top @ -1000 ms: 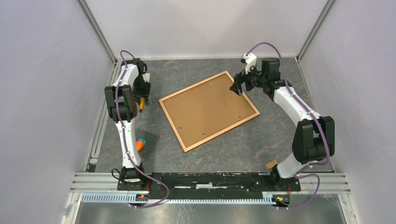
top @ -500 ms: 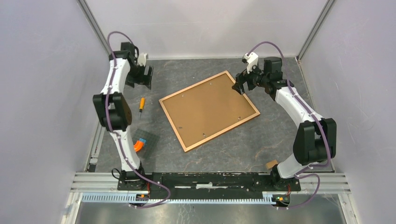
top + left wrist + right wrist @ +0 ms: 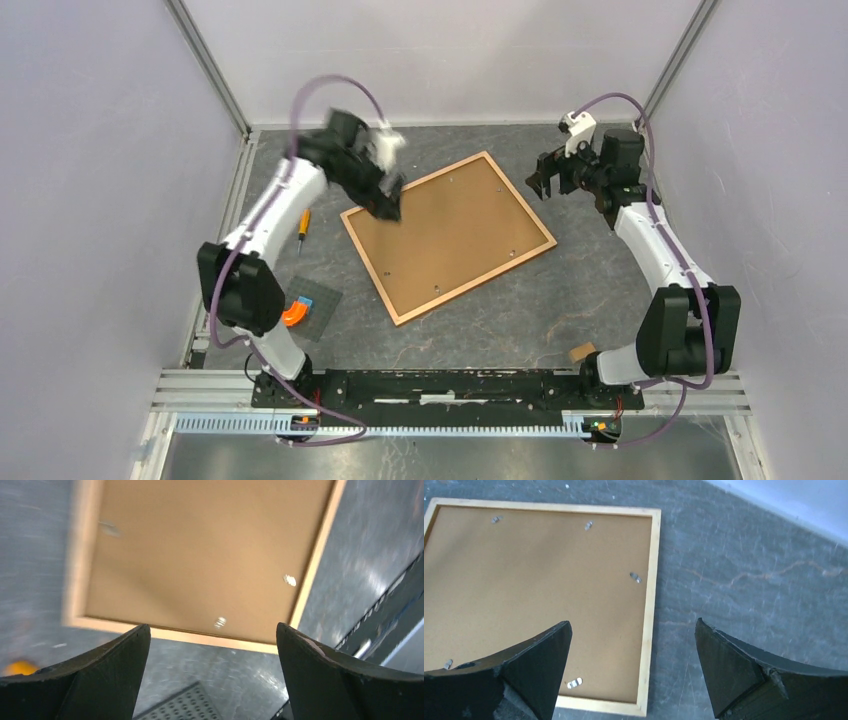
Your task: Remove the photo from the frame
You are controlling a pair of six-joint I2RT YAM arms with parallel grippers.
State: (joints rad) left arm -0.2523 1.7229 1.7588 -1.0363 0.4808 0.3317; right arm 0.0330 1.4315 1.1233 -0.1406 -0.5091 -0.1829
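The frame [image 3: 450, 235] lies face down on the grey table, its brown fibreboard back with small clips up; it also shows in the left wrist view [image 3: 200, 560] and the right wrist view [image 3: 534, 595]. The photo is hidden under the backing. My left gripper [image 3: 388, 207] hangs open and empty over the frame's left corner, blurred with motion. My right gripper [image 3: 538, 185] is open and empty, above the table just right of the frame's far right corner.
An orange-handled screwdriver [image 3: 303, 222] lies left of the frame. A small grey studded plate with an orange block [image 3: 304, 306] sits at the near left. A small brown scrap [image 3: 581, 351] lies near the right arm's base. Walls close in left, right and back.
My left arm has left the screwdriver on the table and swung right to the frame's left corner. My right gripper has drawn back right, off the frame's far corner.
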